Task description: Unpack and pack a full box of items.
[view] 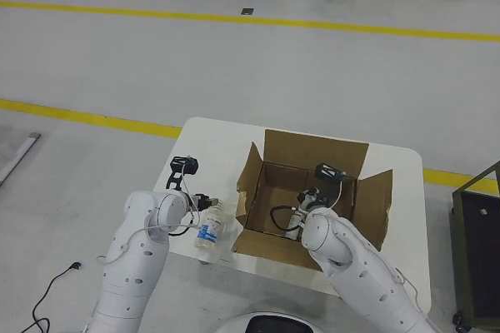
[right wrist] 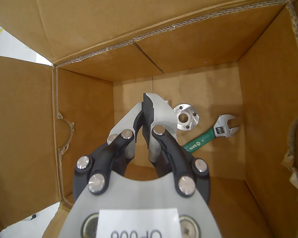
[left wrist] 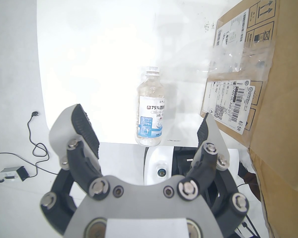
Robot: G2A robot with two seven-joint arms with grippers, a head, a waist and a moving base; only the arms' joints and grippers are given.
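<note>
Inside box (right wrist: 201,40): one wrench (right wrist: 208,134), one flange (right wrist: 186,117), right jaws closed, apparently empty. Outside: one bottle (left wrist: 150,110), left jaws wide.

The top camera is looking down from above the arms, taking in the whole worktop (view: 217,146) and the open box (view: 312,154) from afar. The left wrist camera is looking past the left hand (left wrist: 144,113) at a bottle (left wrist: 150,105) and the box's outer wall, close by. The right wrist camera is looking past the right hand (right wrist: 144,110) down into the box. All three views are sharing the box.
</note>
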